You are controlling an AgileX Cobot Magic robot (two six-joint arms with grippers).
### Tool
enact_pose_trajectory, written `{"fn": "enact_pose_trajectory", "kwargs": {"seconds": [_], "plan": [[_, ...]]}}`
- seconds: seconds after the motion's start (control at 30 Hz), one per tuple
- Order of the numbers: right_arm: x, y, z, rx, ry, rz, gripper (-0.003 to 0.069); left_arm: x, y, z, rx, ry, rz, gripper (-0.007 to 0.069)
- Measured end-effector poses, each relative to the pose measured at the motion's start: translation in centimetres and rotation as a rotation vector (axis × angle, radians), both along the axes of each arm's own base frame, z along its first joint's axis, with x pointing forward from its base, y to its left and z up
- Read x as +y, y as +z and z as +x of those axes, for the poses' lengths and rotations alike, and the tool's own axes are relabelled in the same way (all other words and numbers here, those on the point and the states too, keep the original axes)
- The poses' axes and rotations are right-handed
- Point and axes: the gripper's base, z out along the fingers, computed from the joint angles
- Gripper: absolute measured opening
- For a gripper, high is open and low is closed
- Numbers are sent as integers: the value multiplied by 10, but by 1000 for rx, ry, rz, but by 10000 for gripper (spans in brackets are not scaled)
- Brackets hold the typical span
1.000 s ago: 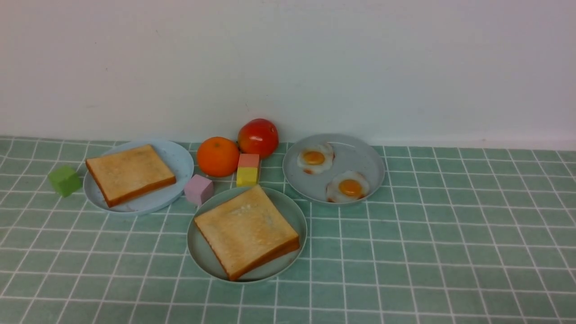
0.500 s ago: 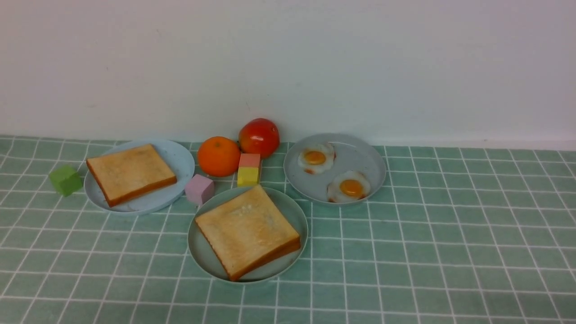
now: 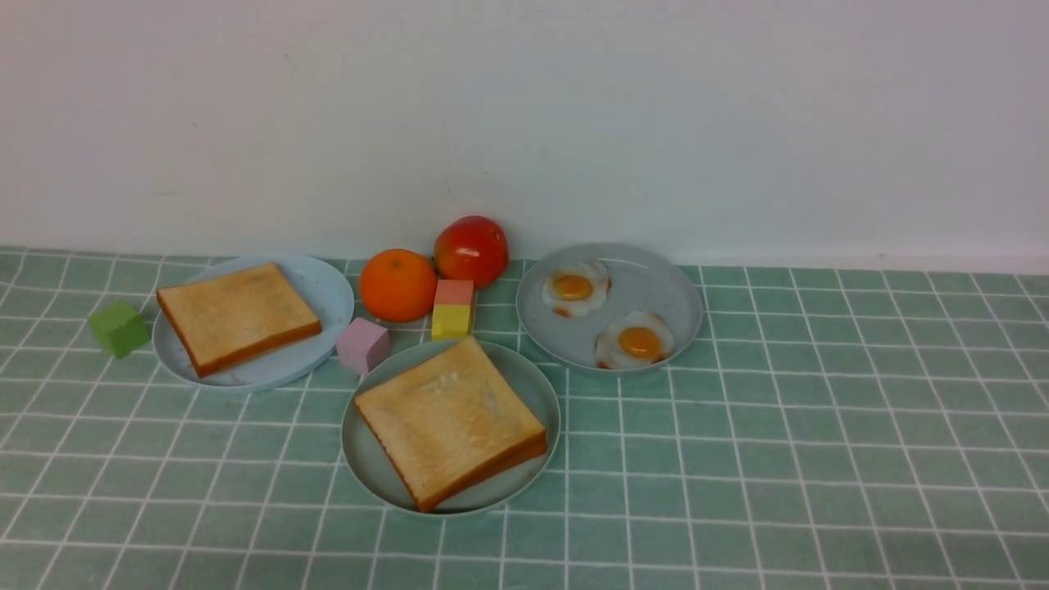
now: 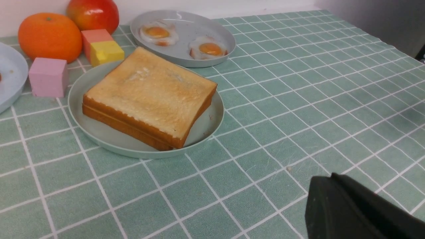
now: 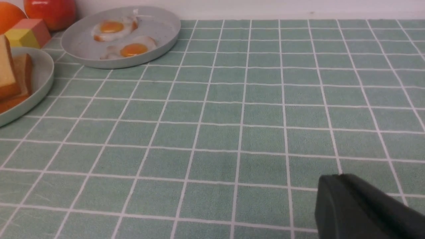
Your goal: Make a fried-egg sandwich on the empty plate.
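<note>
Sandwich [image 3: 450,423] sat on mint plate [image 3: 370,467]; likely light, soft, grip by crust edges. Both grippers' jaws together, empty.

I can't see either arm in front view. Left gripper [image 4: 362,209] shows only as a dark block cut by the frame corner in left wrist view; right gripper [image 5: 365,207] same in right wrist view, closed jaw tips visible on both. Sandwich [image 3: 450,421]: filling btwn the two slices is hidden, only crust edges show. In right wrist view the sandwich and its green plate [image 5: 40,86] are cut off at the edge. Blue plate [image 4: 10,74] is cropped in left wrist view.
</note>
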Motion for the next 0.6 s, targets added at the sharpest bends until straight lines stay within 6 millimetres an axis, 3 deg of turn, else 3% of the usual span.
{"fn": "enact_pose_trajectory", "kwargs": {"seconds": [0.6], "plan": [[0,0,0,4,0,1,-1,0,0,0,0,0,0,24]]}}
